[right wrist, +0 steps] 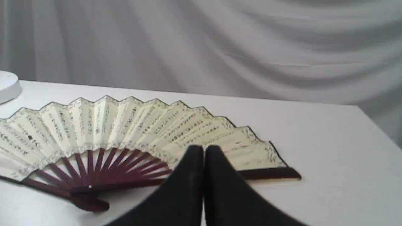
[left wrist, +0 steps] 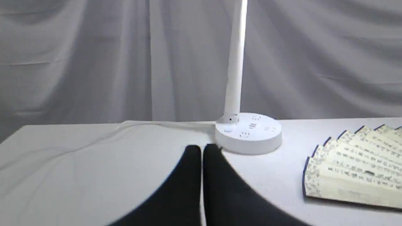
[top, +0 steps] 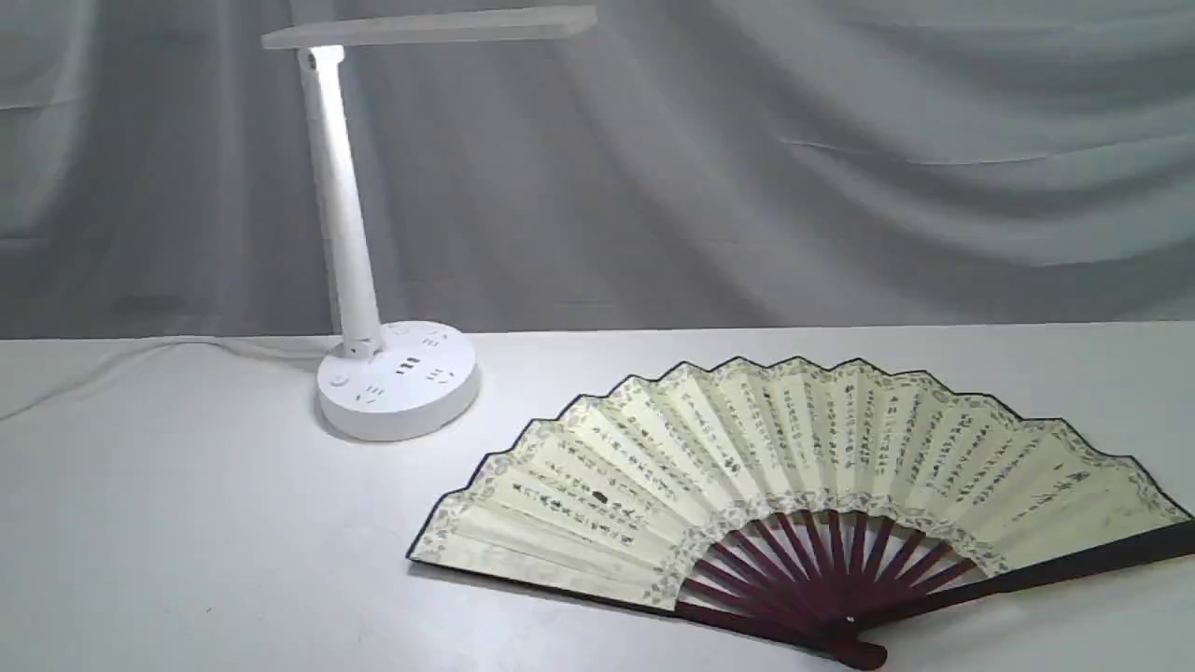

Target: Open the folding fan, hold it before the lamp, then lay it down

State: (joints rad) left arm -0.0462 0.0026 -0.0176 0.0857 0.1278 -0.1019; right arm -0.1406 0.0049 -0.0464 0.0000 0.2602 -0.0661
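- The folding fan (top: 794, 457) lies fully open and flat on the white table (top: 187, 523), leaf toward the grey curtain (top: 840, 140), maroon ribs fanning from the pivot at the near edge.
- The lamp (top: 341, 205) stands upright, left of and behind the fan and apart from it.
- Left gripper (left wrist: 202, 148): fingers pressed together, holding nothing, aimed at the lamp base.
- Right gripper (right wrist: 204, 148): fingers pressed together, holding nothing, above the table and aimed at the fan's right guard.

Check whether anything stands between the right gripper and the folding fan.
Nothing visible does. The folding fan lies spread open on the table, directly ahead of the right gripper, whose jaws are shut. The lamp stands off to the side.
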